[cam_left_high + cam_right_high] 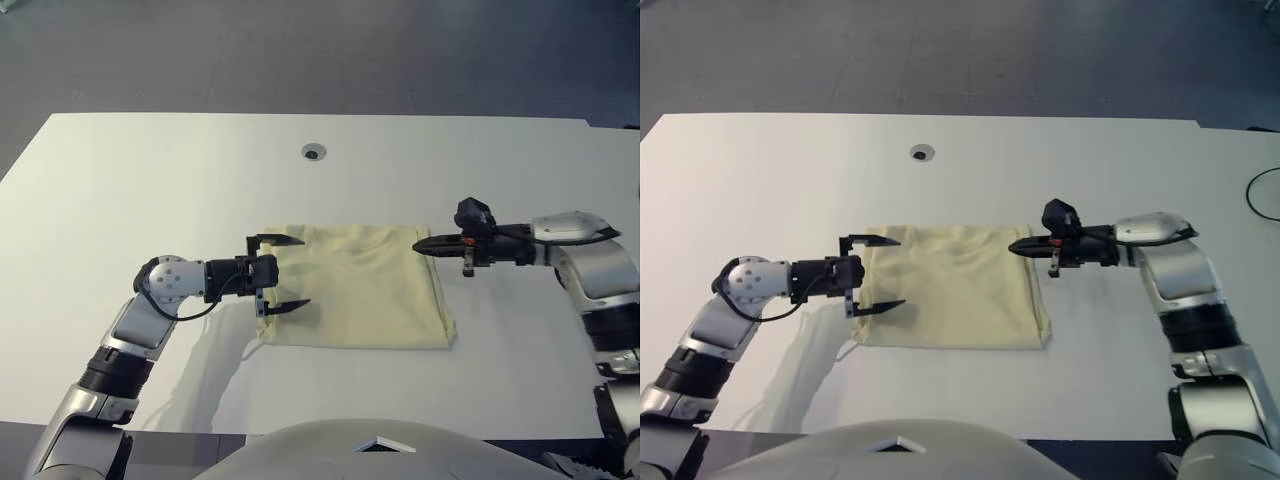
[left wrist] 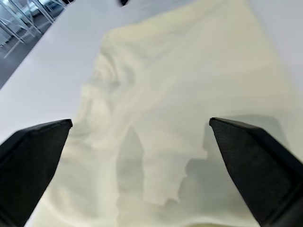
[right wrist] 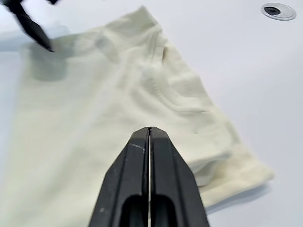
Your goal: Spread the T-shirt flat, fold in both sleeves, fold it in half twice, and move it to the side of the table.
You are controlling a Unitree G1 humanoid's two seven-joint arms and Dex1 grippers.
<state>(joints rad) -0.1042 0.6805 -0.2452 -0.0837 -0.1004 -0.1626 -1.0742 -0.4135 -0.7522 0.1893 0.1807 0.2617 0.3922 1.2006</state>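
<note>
A pale yellow T-shirt lies folded into a rough rectangle in the middle of the white table, collar toward the far edge. My left gripper hovers over the shirt's left edge, open wide, its black fingers spread apart above the cloth with nothing between them. My right gripper is at the shirt's far right corner, fingers pressed together and empty; in the right wrist view its tip sits just over the folded cloth.
A round cable grommet sits in the table behind the shirt. Bare tabletop stretches wide to the left, right and far side. The table's front edge is close below the shirt.
</note>
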